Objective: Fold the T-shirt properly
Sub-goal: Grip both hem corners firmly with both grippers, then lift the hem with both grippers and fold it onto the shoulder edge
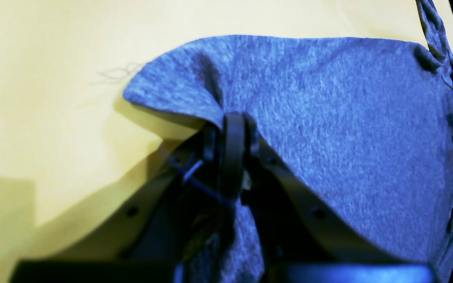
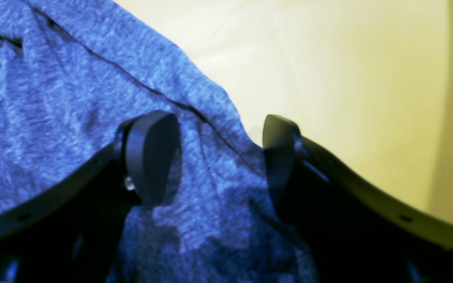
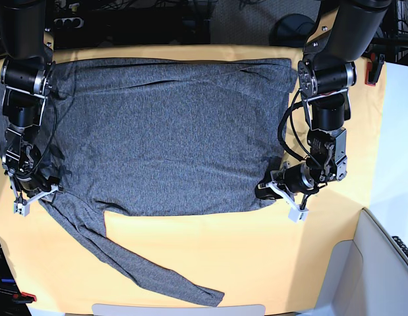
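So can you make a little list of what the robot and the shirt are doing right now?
shirt: grey T-shirt spread flat on the yellow tablecloth
loose sleeve: one long sleeve trails toward the front edge
left gripper: jaws shut, pinching a corner of the shirt, lifted a bit
right gripper: jaws open, over the shirt's edge, holding nothing
folding: no finished fold visible

Yellow-orange tablecloth [image 3: 256,257] over table; dark cluttered backdrop [image 3: 190,20]; bright overhead light.
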You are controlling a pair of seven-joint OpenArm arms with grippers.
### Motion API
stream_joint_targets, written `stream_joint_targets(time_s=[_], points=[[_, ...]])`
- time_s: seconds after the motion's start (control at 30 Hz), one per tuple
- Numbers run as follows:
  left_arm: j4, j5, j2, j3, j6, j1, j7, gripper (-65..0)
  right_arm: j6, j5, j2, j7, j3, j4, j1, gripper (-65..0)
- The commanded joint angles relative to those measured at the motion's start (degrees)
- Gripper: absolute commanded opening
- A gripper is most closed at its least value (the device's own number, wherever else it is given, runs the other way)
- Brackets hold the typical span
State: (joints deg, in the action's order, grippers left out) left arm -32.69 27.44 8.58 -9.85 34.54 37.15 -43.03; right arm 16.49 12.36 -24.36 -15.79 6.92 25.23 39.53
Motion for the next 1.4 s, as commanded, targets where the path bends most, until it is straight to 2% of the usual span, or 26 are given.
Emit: stream_joint_targets(time_s=[0.0,0.13,0.2,0.53,0.73,0.9,1.37], points=[[-0.8,-0.1,0.6,0.1,0.0,1.6,0.0,-64.8,0.3,0.3,-0.6,0.4,-0.1,0.7,1.6,-32.2],[-0.8,-0.1,0.6,0.1,0.1,1.6,0.0,-64.8,0.4,0.3,-0.6,0.4,-0.1,0.7,1.6,-49.7],[-0.8,-0.1,0.6,0.1,0.1,1.6,0.0,-64.8,0.4,0.3,-0.7,0.4,-0.1,0.7,1.6,-54.1],[-0.8,-0.1,0.6,0.1,0.1,1.5,0.0,-64.8,0.4,0.3,-1.4,0.5,-0.1,1.0,1.1,-54.9],[-0.9,0.0,0.6,-0.2,0.1,1.5,0.2,-64.8,0.4,0.3,-1.6,0.5,-0.1,1.1,1.0,-64.3],[-1.4,0.1,1.3,-0.3,0.1,1.5,0.4,-64.8,0.4,0.3,-1.6,0.5,-0.1,2.9,-0.5,-64.8],[-23.8,0.2,1.0,0.0,0.1,-7.8,0.0,-64.8,0.4,0.3,-2.0,0.5,0.1,12.5,-5.7,-64.8]])
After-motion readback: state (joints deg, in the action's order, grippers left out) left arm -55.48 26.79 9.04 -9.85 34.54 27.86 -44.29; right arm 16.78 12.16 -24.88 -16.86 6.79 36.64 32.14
